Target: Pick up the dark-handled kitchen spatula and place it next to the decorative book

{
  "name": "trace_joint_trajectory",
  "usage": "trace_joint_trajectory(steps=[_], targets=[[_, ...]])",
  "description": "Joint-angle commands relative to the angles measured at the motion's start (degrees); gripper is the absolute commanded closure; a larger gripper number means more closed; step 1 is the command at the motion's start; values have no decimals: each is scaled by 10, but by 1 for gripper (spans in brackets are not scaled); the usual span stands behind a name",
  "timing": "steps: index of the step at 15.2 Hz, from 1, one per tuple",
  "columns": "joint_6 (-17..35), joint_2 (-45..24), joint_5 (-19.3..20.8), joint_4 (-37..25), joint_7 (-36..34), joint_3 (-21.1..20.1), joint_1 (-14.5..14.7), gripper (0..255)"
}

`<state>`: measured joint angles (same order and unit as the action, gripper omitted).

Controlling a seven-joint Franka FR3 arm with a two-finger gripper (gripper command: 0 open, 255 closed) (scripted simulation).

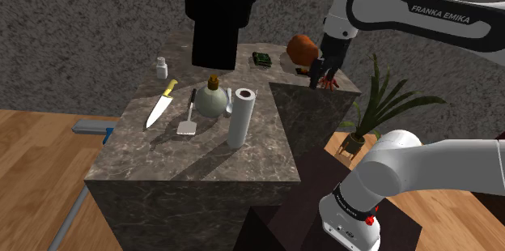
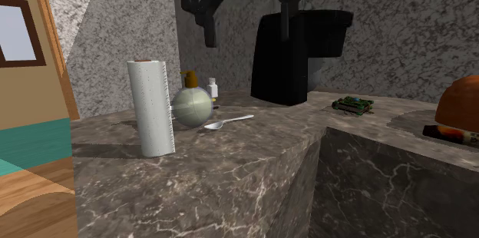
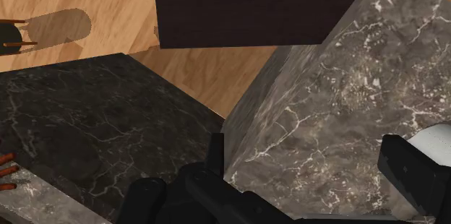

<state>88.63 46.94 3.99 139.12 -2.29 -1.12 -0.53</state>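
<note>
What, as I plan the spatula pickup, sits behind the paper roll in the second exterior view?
A round greenish flask, a spoon beside it, and a small white bottle farther back. The roll hides whatever lies straight behind it.

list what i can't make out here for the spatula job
Spatula: second exterior view, hidden behind the paper towel roll.
Book: shoulder view, too small to read its cover.
Orange object: cut off by the second exterior view's right edge.
</note>
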Motion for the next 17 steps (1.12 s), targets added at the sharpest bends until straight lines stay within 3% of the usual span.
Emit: trace_joint_trajectory(steps=[1,10,17], targets=[[0,0,0,0,0,0,0,0],[125,-117,-58,-2,-110,-85,24,0],[214,-241,-71,-47,-196,-148,32,0]])
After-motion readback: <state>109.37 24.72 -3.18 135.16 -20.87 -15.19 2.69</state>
